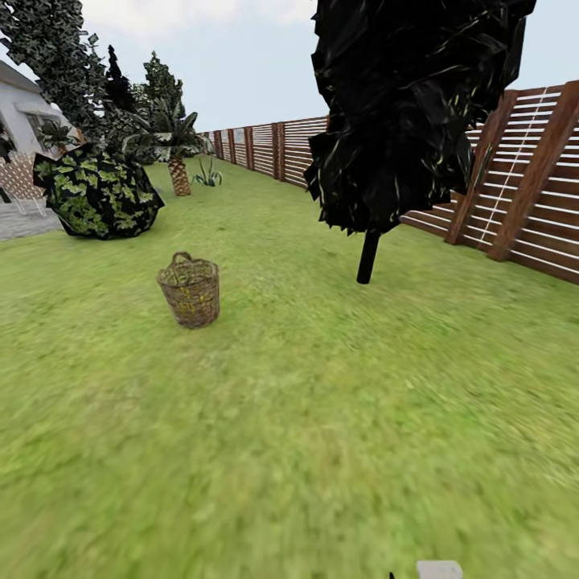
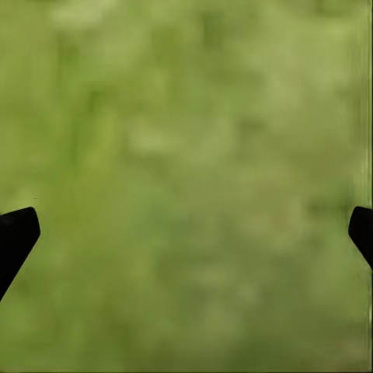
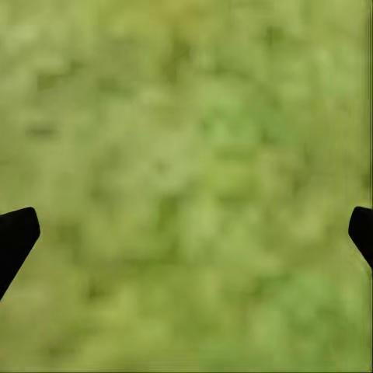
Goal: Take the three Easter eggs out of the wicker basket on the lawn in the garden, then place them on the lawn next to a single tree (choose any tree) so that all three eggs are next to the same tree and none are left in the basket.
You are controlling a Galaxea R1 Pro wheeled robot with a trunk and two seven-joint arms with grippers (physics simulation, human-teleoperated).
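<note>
Standing upright on the patchy green lawn [image 1: 322,418], the brown woven wicker basket [image 1: 190,290] waits well ahead, so both grippers, left [image 2: 186,233] and right [image 3: 186,233], hang with jaws apart over bare grass, apparently ready for picking.

Black left gripper [image 2: 186,233] fingertips [image 2: 17,233] with blunt, angled wedge outlines, matte and unmarked, matching black wedge fingertips [image 3: 17,233] on the right gripper [image 3: 186,233], a small pale grey blocky robot part [image 1: 439,569] seen in the head view

Bright, even daylight; blurred foreground grass [image 1: 322,482]
</note>
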